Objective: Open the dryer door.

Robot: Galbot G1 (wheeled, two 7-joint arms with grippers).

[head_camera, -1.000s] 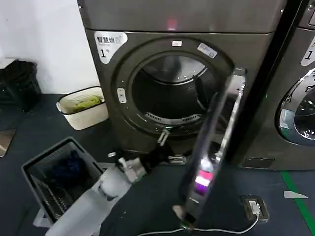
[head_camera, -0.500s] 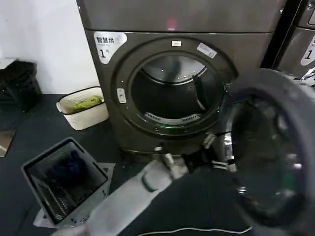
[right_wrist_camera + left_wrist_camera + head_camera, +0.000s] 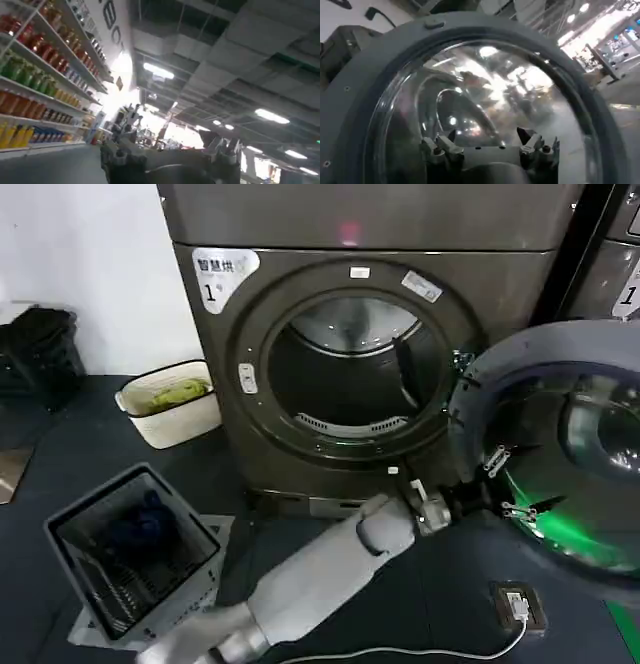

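The dryer door (image 3: 560,449) stands swung wide open to the right of the drum opening (image 3: 345,374), its inner face turned toward the head camera, with the grey plastic rim (image 3: 470,409) circling the domed glass and a green glow on its lower part. It covers most of the front of the second machine (image 3: 620,274) at the right edge. The left arm (image 3: 320,574) reaches up from the lower left across the dark floor (image 3: 60,454), and the left gripper (image 3: 510,484) sits against the lower left part of the door's inner face, its two fingers (image 3: 495,461) spread apart with nothing clamped between them. In the left wrist view the same gripper (image 3: 487,145) shows its fingers (image 3: 437,147) parted, right up close to the glass dome (image 3: 485,100) with the grey rim (image 3: 365,85) arcing around it. The right gripper (image 3: 170,150) appears in the right wrist view, pointing up toward a ceiling (image 3: 225,60) with strip lights and shelves of bottles (image 3: 40,65); its fingers (image 3: 220,145) are apart and hold nothing. On the floor left of the dryer sit a white tub (image 3: 170,409) with something green in it and a grey laundry basket (image 3: 135,549) holding dark cloth
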